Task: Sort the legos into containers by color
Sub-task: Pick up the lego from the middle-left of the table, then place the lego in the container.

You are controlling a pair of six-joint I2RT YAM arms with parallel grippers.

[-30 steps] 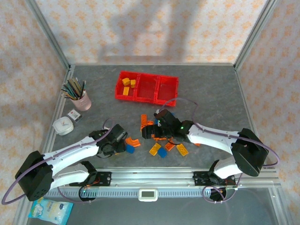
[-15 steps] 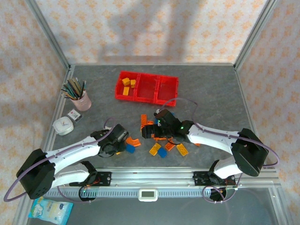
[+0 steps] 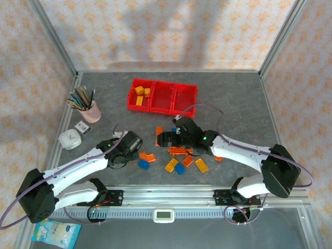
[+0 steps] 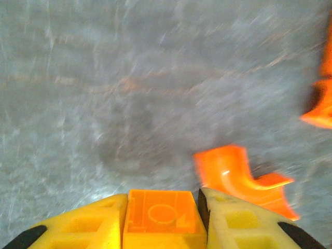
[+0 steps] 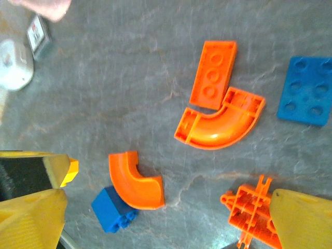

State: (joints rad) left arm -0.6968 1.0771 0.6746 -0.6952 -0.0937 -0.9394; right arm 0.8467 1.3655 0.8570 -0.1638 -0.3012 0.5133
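My left gripper [image 4: 162, 198] is shut on a small yellow square brick [image 4: 163, 220], held just above the table; from above it [image 3: 130, 142] sits left of the loose pile. A small orange curved brick [image 4: 238, 174] lies just right of it, touching a blue brick [image 5: 113, 208]. My right gripper [image 5: 166, 228] is open and hovers over the pile [image 3: 174, 139], with an orange ladder brick [image 5: 254, 210] beside its right finger. The red containers [image 3: 162, 97] stand at the back; the left one holds yellow bricks [image 3: 140, 93].
An orange flat plate [image 5: 213, 74], a large orange curve [image 5: 220, 123] and a blue plate [image 5: 306, 90] lie ahead of the right gripper. Yellow and blue bricks [image 3: 179, 166] lie near the front. A pink pencil cup [image 3: 91, 110] and a white timer [image 3: 70, 139] stand at the left.
My left gripper has moved away from the front edge with the yellow brick, uncovering the blue brick. The right gripper has shifted back a little, exposing the orange ladder brick.
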